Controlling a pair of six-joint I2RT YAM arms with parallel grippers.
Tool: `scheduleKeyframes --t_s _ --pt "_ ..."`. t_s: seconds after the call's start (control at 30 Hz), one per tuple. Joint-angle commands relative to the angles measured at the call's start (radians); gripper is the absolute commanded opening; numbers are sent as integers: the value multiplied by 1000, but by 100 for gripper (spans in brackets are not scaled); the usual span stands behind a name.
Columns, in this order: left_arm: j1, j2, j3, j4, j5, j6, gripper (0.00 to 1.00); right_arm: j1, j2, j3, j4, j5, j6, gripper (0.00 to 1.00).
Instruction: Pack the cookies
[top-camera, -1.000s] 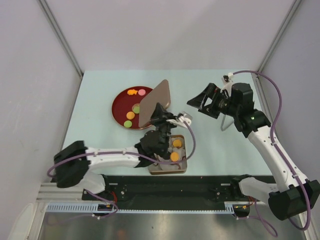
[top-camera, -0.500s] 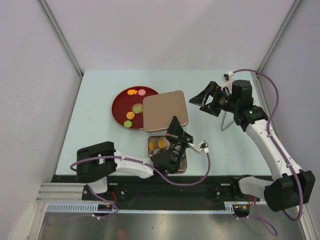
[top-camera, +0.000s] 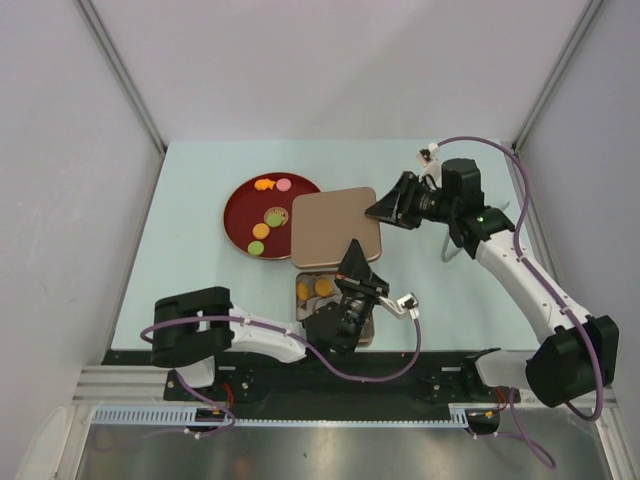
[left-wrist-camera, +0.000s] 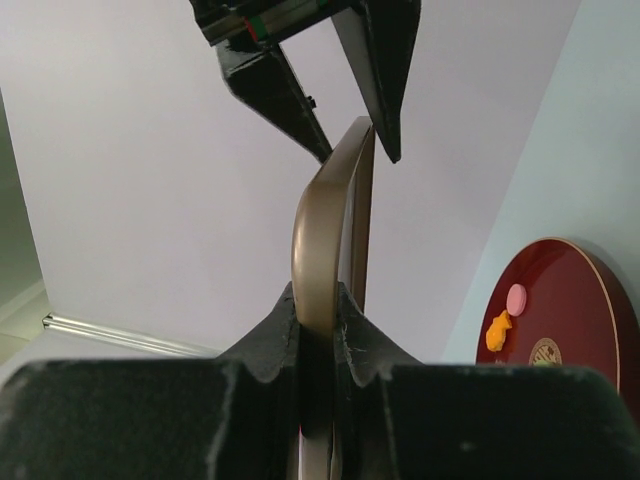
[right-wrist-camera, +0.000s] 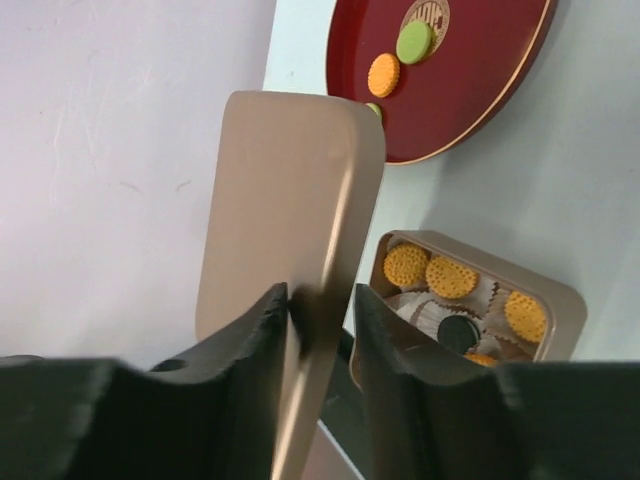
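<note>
Left arm lies low along the near edge of the table (top-camera: 200, 180), wrist turned upward above an open tan tin (right-wrist-camera: 560, 300). The left gripper (left-wrist-camera: 318, 300) is clamped tight on the near edge of the tan tin lid (top-camera: 335, 225), held up in the air. Right arm reaches in from the right with its elbow raised. The right gripper (right-wrist-camera: 320, 300) straddles the lid's right-hand edge, one finger on each face; whether they press cannot be told. Orange cookies (right-wrist-camera: 430, 275) and one dark one sit in paper cups (right-wrist-camera: 420, 310) inside the tin. Five more lie on the red plate (top-camera: 232, 215), left of centre.
</note>
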Motion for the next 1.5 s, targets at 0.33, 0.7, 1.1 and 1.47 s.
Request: scheduleKeyframes --t_s 0.33,0.7,1.1,1.47 --pt "-8 -43 18 425 -17 -18 40 -28 -26 11 9 38 -7 9" --pt "28 -183 23 425 -161 -76 98 -205 -110 11 7 -25 30 0" --pt "107 -445 -98 425 -319 -248 100 -188 -129 9 15 -47 17 0" --pt "130 -476 -157 425 -372 -285 100 -191 -140 6 27 -76 -16 0"
